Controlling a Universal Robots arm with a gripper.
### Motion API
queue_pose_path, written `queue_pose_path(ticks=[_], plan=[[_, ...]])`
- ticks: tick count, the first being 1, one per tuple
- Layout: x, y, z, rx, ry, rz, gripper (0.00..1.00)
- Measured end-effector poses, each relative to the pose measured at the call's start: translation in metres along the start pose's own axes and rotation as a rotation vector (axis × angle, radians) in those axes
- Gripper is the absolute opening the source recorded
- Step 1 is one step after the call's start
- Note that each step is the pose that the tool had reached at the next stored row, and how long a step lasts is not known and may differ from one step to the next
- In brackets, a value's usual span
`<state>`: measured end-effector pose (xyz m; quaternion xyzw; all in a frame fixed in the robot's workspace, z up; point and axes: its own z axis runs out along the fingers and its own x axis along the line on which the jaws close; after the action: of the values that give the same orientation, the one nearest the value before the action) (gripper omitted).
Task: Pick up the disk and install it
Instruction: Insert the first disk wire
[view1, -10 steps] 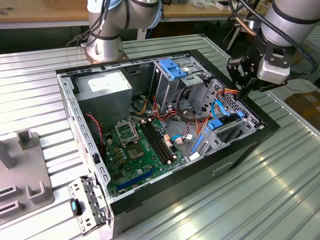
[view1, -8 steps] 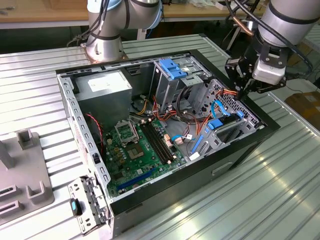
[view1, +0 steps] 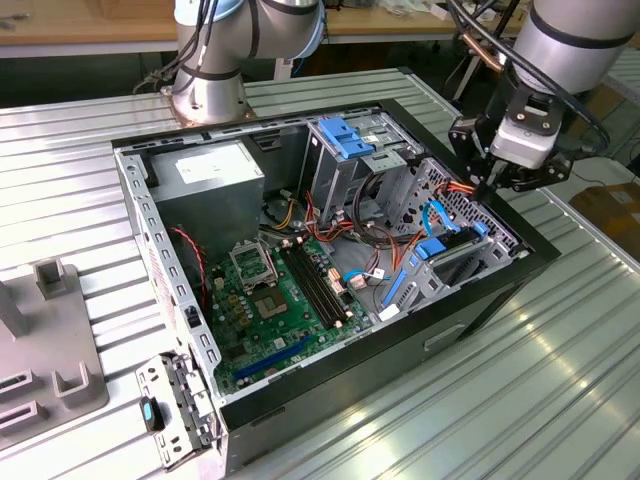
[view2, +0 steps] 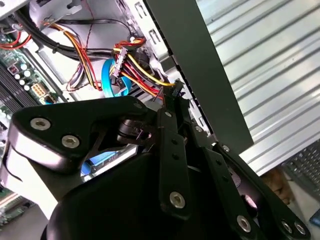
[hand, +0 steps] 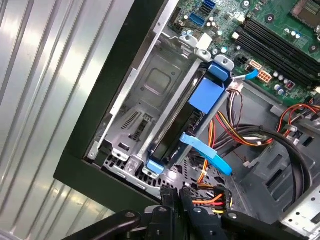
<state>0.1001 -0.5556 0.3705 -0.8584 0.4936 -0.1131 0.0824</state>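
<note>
Looking like the seating step: your disk (hand: 202, 100) sits in the cage (hand: 150, 80), claw (hand: 176, 194) pinched shut near the cables (hand: 212, 202); any push needs to go straight.

An opened computer case (view1: 480, 300) is laid on a ribbed table (view1: 560, 400), with a motherboard (view1: 270, 300) set on its floor and a power supply (view1: 205, 175) fitted in the corner nearest the arm's base (view1: 205, 95). At the exterior view's right, a drive cage (hand: 155, 75) is mounted against the case wall, and the disk (hand: 202, 97) is seated on edge in it, with 1 bay between it and that wall. The gripper (view1: 483, 183) is held at the case's edge beside the cage.
</note>
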Motion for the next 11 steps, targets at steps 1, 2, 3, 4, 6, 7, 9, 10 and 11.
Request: queue_pose_path(ticks=[1, 2, 3, 4, 6, 7, 9, 10, 11], plan=[[0.0000, 0.0000, 0.0001, -0.0017, 0.0039, 0.015, 0.17], [0.0000, 0.0001, 0.0003, -0.0035, 0.0080, 0.031, 0.17], [0.0000, 0.0001, 0.0005, -0.0064, 0.0143, 0.054, 0.17], [-0.0003, 0.0006, 0.0006, -0.0097, 0.0217, 0.084, 0.17], [-0.0003, 0.0006, 0.0004, -0.0101, 0.0227, 0.087, 0.17], [-0.0003, 0.0006, 0.0004, -0.0102, 0.0228, 0.087, 0.17], [-0.0003, 0.0006, 0.0005, -0.0103, 0.0230, 0.089, 0.17], [-0.0005, 0.0009, 0.0004, -0.0104, 0.0232, 0.090, 0.17], [-0.0009, 0.0015, 0.0003, -0.0110, 0.0247, 0.096, 0.17]])
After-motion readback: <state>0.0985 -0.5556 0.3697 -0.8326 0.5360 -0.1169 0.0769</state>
